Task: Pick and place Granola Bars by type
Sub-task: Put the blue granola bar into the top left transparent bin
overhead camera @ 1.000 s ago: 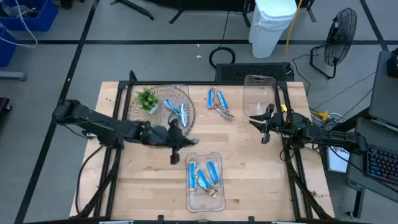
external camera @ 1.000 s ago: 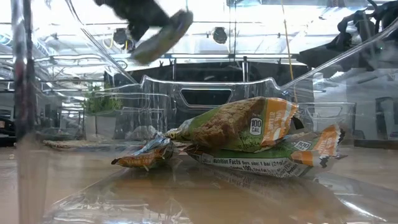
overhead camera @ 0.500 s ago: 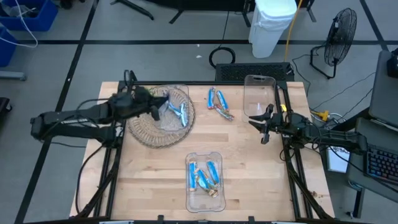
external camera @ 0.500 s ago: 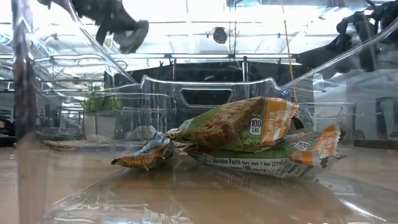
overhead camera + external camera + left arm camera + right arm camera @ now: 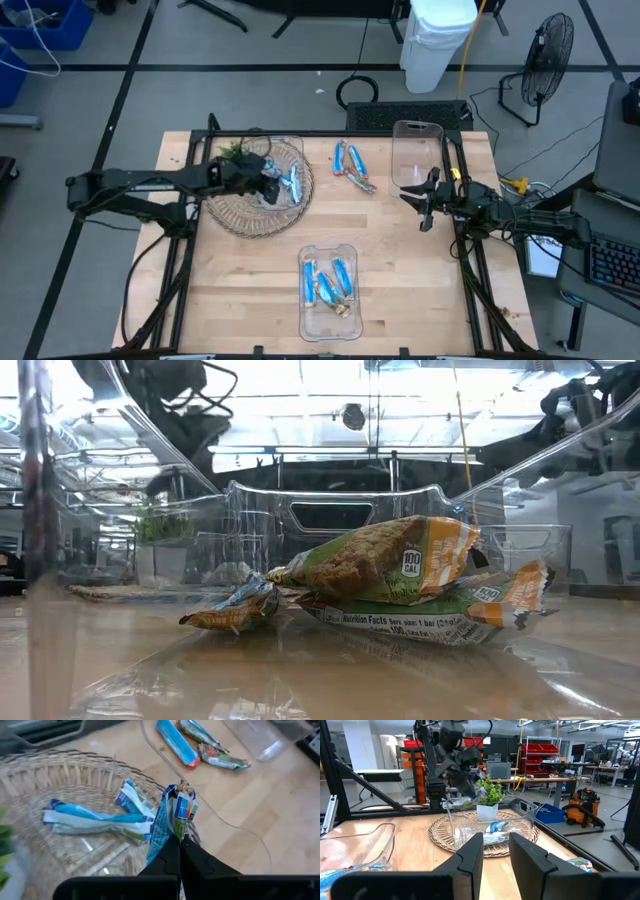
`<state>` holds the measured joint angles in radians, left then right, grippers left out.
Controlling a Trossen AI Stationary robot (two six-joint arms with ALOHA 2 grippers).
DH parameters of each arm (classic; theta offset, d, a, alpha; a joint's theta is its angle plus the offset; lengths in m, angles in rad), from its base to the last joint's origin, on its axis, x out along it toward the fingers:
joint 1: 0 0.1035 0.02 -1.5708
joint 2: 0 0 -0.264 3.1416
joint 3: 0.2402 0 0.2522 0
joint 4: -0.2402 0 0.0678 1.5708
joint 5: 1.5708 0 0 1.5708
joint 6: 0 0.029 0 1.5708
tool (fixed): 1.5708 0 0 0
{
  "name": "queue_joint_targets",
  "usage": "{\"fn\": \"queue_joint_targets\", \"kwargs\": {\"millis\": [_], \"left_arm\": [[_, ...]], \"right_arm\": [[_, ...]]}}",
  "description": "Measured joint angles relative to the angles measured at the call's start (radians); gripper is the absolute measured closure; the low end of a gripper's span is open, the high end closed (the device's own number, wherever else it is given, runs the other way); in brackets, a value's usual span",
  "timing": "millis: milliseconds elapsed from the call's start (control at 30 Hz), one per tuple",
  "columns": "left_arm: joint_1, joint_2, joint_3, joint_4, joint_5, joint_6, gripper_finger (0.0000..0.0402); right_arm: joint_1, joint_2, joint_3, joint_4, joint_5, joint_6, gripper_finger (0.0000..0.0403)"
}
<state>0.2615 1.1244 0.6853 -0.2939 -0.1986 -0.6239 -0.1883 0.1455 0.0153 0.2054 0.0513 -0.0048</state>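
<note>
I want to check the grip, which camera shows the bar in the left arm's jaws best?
The left wrist view: the blue bar stands pinched in its jaws over the basket. The high view shows it tiny; the right wrist view, distant.

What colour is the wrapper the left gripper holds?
Blue and white wrapper; clearest in the left wrist view.

Wicker basket (image 5: pixel 232 205) at the worktop's (image 5: pixel 400 280) rear left with a plant (image 5: pixel 233 152) and bars (image 5: pixel 293 182) in it, loose bars (image 5: pixel 351 165) behind centre, empty clear bin (image 5: pixel 415 152) rear right, clear tray (image 5: pixel 328 322) of bars (image 5: pixel 329 280) at front centre
</note>
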Motion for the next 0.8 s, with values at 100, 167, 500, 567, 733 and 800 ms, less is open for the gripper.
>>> {"fn": "queue_joint_targets", "kwargs": {"millis": [100, 167, 500, 567, 733, 800], "left_arm": [[0.001, 0.049, 0.000, 0.014, -0.001, 0.000, 0.0398], [0.003, 0.071, 0.000, 0.015, -0.001, -0.001, 0.0396], [0.003, 0.082, 0.000, 0.015, -0.001, -0.011, 0.0386], [0.003, 0.082, 0.000, 0.015, 0.010, -0.011, 0.0380], [0.003, 0.082, 0.000, 0.015, 0.015, -0.010, 0.0376], [0.003, 0.082, 0.000, 0.015, 0.015, -0.010, 0.0378]], "right_arm": [[0.000, 0.000, 0.000, 0.000, 0.000, 0.000, 0.0318], [0.000, 0.000, 0.000, 0.000, 0.000, 0.000, 0.0318], [0.000, 0.000, 0.000, 0.000, 0.000, 0.000, 0.0318], [0.000, 0.000, 0.000, 0.000, 0.000, 0.000, 0.0318], [0.000, 0.000, 0.000, 0.000, 0.000, 0.000, 0.0318], [0.000, 0.000, 0.000, 0.000, 0.000, 0.000, 0.0318]]}}
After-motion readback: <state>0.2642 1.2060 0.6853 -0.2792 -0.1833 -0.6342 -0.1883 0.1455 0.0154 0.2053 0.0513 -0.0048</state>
